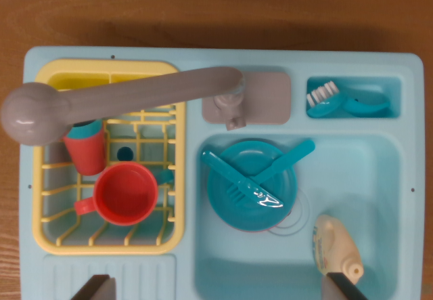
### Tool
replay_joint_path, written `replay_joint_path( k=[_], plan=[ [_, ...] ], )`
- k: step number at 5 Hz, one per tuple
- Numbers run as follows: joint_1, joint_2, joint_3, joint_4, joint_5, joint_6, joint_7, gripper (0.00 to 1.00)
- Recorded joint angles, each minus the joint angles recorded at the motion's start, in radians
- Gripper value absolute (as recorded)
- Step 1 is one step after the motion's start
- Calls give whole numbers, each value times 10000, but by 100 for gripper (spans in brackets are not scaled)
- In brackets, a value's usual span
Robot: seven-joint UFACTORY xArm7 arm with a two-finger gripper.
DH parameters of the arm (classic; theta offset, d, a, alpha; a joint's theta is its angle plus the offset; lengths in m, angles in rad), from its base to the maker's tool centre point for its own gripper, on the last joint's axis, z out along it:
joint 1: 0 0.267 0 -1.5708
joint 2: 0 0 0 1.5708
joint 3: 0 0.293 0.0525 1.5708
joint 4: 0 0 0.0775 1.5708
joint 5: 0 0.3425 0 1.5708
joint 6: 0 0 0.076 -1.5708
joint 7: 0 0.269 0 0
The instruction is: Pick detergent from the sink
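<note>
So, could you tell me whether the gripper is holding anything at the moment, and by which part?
Nothing is held. The gripper is open, its fingertips wide apart at the bottom edge; the right one overlaps the detergent bottle lying in the sink, without clamping it.

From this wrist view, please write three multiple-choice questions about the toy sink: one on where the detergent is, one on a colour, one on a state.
1. Where does the detergent bottle lie?
A. In the yellow rack
B. In the sink basin, at the lower part of the wrist view's right
C. On the wooden table

2. What colour is the cup that stands open side up in the rack?
A. Red
B. Green
C. White

3. What rests on the teal plate?
A. Nothing
B. A sponge
C. A knife and a fork, crossed

Answers: 1 B, the cream bottle lies on the basin floor near a gripper finger. 2 A, its rim and inside are red. 3 C, the knife and fork cross on the plate.
</note>
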Motion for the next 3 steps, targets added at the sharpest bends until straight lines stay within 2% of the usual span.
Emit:
replay_joint_path(
  k=[1,2,3],
  plan=[
    [0,0,0,0,0,0,0,0],
    [-50,48,-55,-207,36,-215,-161,0],
    [-50,48,-55,-207,36,-215,-161,0]
  ],
)
